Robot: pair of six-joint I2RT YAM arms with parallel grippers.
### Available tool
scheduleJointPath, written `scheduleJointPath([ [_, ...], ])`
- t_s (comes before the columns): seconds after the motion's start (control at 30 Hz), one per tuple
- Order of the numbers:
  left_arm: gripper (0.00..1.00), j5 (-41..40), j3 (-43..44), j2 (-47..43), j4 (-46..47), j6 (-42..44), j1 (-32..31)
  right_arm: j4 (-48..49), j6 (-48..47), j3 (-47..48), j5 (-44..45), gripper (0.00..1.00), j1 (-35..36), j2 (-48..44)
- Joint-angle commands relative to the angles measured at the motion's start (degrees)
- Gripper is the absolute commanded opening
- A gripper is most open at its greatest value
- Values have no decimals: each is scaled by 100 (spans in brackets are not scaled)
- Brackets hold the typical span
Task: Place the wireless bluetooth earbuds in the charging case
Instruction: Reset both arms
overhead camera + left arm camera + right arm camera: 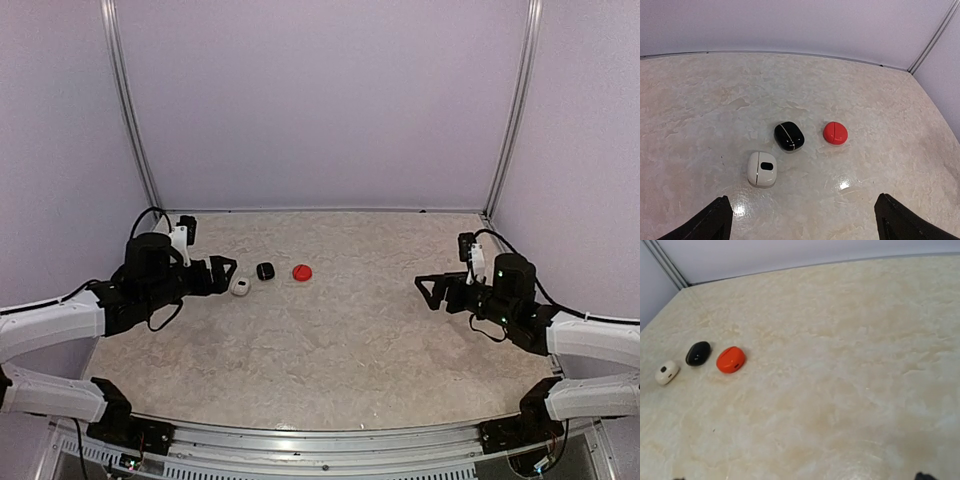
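Three small closed cases lie in a row on the table's left half: white (240,286), black (265,271) and red (302,272). In the left wrist view the white case (762,169) is nearest, with the black (789,136) and red (835,133) ones beyond. No earbuds show in any view. My left gripper (222,272) is open and empty, just left of the white case and above the table (802,215). My right gripper (428,290) is open and empty, far to the right. Its view shows the white (666,372), black (698,353) and red (731,359) cases at a distance.
The marbled beige tabletop (340,340) is enclosed by pale walls at the back and both sides, with metal corner posts (512,120). A metal rail (330,440) runs along the near edge between the arm bases.
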Motion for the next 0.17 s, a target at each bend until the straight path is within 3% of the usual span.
scheduleJointPath([
  [0.0, 99, -385, -56, -45, 484, -47, -132, 427, 95, -71, 45, 99, -70, 72],
  [0.13, 99, -441, 58, 91, 476, -11, -157, 434, 46, -41, 31, 100, -67, 126],
])
